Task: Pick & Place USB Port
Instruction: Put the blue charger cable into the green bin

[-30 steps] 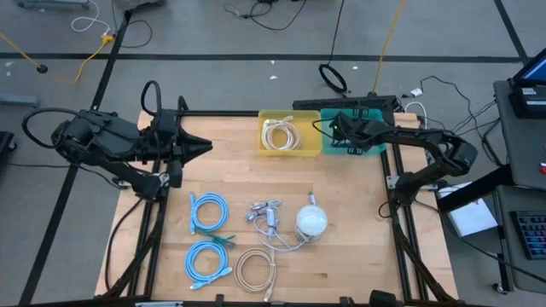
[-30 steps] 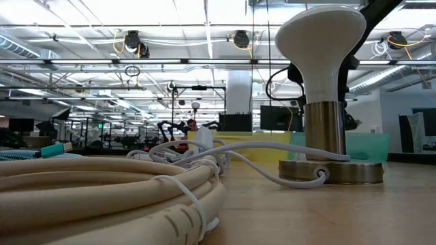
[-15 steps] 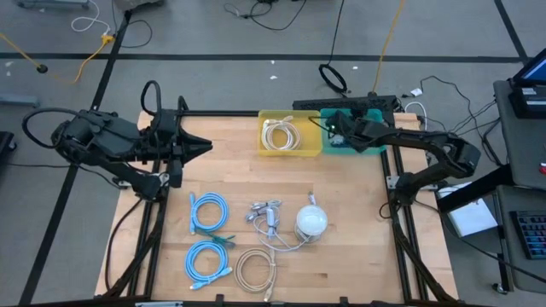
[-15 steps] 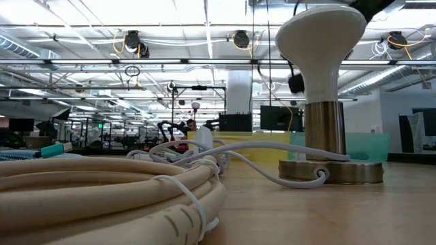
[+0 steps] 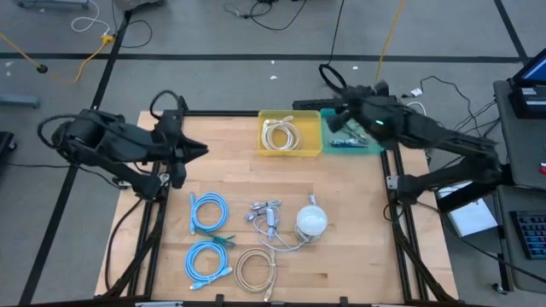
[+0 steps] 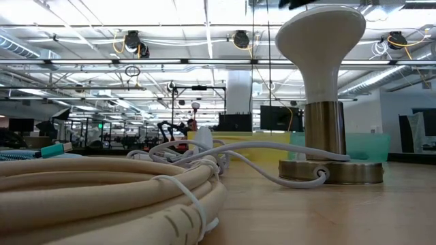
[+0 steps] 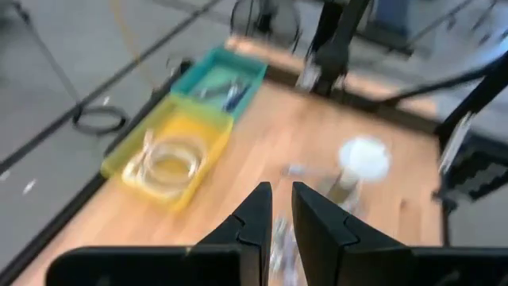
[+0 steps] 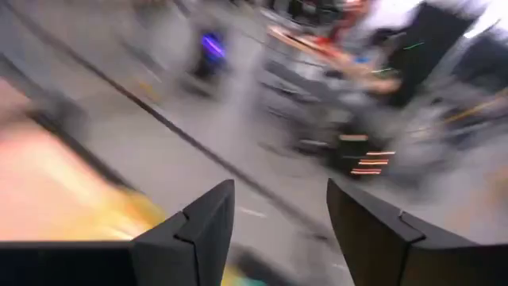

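Note:
A small silver USB piece with white cords lies on the wooden table beside a white-domed lamp. In the low view its cords run to the lamp's metal foot. The teal bin at the far edge holds small dark and blue pieces. My right gripper is raised above that bin's far side, open and empty. My left gripper hovers over the table's left part, slightly open and empty, pointing toward the bins.
A yellow bin with a coiled white cable stands left of the teal one. Two blue cable coils and a beige coil lie at the near left. Bare wood lies right of the lamp.
My right gripper has risen out of the teal bin and swung toward the far edge; in the low view its arm has left the picture upward. My left arm has shifted slightly.

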Robot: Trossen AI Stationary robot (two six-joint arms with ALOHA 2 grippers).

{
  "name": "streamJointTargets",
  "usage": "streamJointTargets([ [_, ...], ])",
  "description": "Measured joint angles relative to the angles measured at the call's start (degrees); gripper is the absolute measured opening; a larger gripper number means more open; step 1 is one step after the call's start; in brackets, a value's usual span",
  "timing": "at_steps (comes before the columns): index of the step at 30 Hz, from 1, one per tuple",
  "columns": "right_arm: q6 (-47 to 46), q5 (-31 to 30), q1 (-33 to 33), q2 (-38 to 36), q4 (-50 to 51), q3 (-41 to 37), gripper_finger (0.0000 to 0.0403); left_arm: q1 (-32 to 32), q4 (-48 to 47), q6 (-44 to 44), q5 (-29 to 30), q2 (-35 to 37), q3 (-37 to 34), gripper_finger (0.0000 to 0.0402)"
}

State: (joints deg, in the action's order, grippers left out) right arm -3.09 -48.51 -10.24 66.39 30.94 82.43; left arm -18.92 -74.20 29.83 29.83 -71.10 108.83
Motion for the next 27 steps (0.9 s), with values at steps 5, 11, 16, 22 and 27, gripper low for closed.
streamJointTargets([
  [5, -24.5, 16.1, 5.9, -4.8, -0.3, -2.1, 0.0192, 0.0, -9.1, 3.5, -3.2, -0.2, -6.7, 0.0051],
  [11, -33.1, 33.8, 14.0, -6.0, -3.8, -6.7, 0.0192, 1.2, -3.7, 1.8, -9.0, -0.3, -26.0, 0.0051],
  [16, -37.1, 33.3, 22.5, -5.8, -3.7, -8.8, 0.0192, 5.5, 25.2, 0.6, -22.5, -0.9, -42.4, 0.0051],
  [22, -41.0, 31.4, 33.2, -5.8, -1.4, -9.4, 0.0192, 9.9, 40.5, 5.0, -30.9, -9.8, -44.6, 0.0074],
  [27, -43.6, 25.2, 42.5, -5.8, 0.3, -9.4, 0.0192, 9.7, 39.7, 2.5, -31.4, -20.1, -39.8, 0.0144],
])
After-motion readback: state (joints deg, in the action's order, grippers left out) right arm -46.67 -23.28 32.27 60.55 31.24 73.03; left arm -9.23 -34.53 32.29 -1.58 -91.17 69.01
